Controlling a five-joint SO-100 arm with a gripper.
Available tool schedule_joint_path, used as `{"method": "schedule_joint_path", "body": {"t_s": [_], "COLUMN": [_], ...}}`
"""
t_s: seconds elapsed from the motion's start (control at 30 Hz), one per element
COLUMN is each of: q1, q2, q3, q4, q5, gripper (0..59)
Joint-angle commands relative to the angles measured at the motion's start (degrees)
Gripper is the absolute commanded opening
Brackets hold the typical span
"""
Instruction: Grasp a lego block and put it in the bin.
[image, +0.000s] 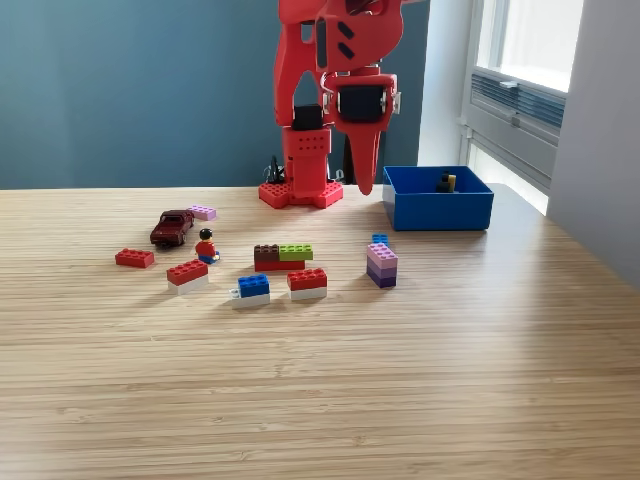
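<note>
Blue bin (438, 212) just right of the clenched, empty fingers (366, 185) (exterior view), lego blocks (307, 279) nearer.

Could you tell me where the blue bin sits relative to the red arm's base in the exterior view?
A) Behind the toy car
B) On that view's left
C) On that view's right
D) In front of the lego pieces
C: the blue bin stands to the exterior view's right of the arm's base, at the table's far edge.

Red gripper (366, 180) hangs beside the blue bin (437, 208); lego blocks (283, 258) lie scattered on the table (320, 400).
</note>
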Motion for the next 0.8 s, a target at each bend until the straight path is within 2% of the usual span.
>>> {"method": "schedule_joint_path", "body": {"t_s": [0.03,0.07,0.2,0.27,0.4,0.5,0.6,0.8], "q1": [-0.09,0.0,0.18,-0.18,-3.43,-6.15,-6.42,-5.98], "q2": [4.75,4.75,4.75,5.19,4.92,4.92,5.45,5.54], "q3": [0.88,1.41,3.78,6.15,9.4,9.58,10.11,10.63], "q4": [-0.97,-1.05,-1.49,-4.39,-9.76,-10.63,-10.9,-10.99], "q5": [5.1,7.12,7.38,8.96,8.09,16.17,19.78,34.1], "gripper": [0.1,0.1,0.1,0.1,0.2,0.1,0.1,0.1]}}
